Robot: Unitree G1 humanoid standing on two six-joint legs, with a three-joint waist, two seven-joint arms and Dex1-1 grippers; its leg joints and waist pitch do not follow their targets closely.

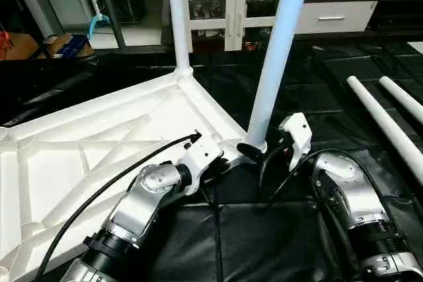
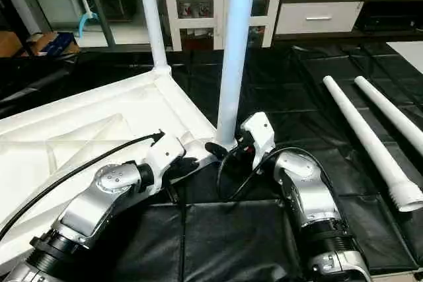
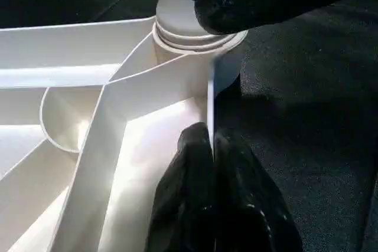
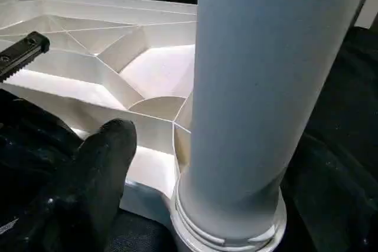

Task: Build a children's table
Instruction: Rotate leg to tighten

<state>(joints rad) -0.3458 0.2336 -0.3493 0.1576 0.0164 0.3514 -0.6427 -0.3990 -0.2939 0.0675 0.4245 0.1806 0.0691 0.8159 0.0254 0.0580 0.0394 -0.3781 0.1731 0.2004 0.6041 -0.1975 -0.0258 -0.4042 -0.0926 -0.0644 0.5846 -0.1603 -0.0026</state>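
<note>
The white table top (image 1: 99, 137) lies upside down on the black mat, ribs facing up. One leg (image 1: 177, 18) stands in its far corner socket. A second leg (image 1: 274, 57) stands in the near corner socket. My left gripper (image 3: 211, 146) is shut on the top's thin rim just beside that near socket. My right gripper (image 1: 264, 152) is open, its jaws on either side of the near leg's base (image 4: 236, 116). One black finger (image 4: 100, 169) sits close beside the leg.
Two loose legs (image 1: 390, 127) (image 1: 403, 100) lie side by side on the mat at the right. Behind the work stand a glass-door cabinet (image 1: 218, 4) and a white drawer unit (image 1: 330, 16). A cardboard box (image 1: 66, 44) sits at the back left.
</note>
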